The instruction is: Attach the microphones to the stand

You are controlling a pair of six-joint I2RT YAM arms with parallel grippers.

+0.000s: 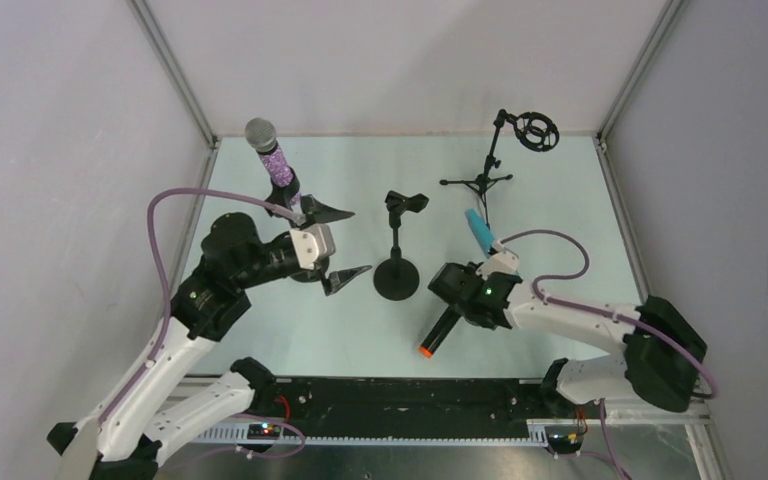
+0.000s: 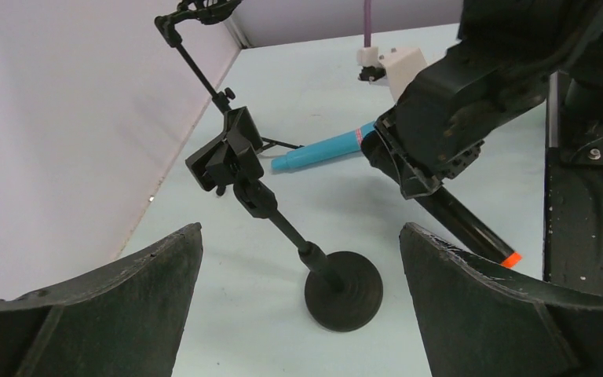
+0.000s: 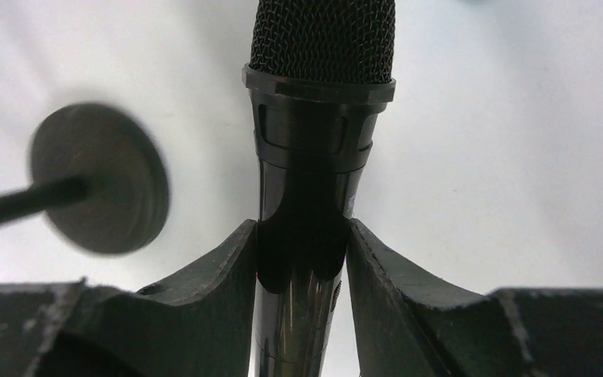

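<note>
The purple glittery microphone [image 1: 274, 160] stands tilted at the back left, its lower end in a black holder partly hidden behind my left gripper. My left gripper [image 1: 344, 246] is open and empty, facing the round-base stand [image 1: 397, 275] with its empty clip [image 1: 406, 203]; the stand also shows in the left wrist view [image 2: 344, 290]. My right gripper [image 1: 455, 305] is shut on the black microphone with the orange end [image 1: 438, 333], low over the table right of the stand's base; its mesh head [image 3: 322, 39] shows in the right wrist view. The teal microphone [image 1: 478, 230] lies behind my right gripper.
A black tripod stand [image 1: 480, 183] with a ring mount [image 1: 536, 130] stands at the back right. Grey walls close the table on three sides. A black rail [image 1: 410, 400] runs along the near edge.
</note>
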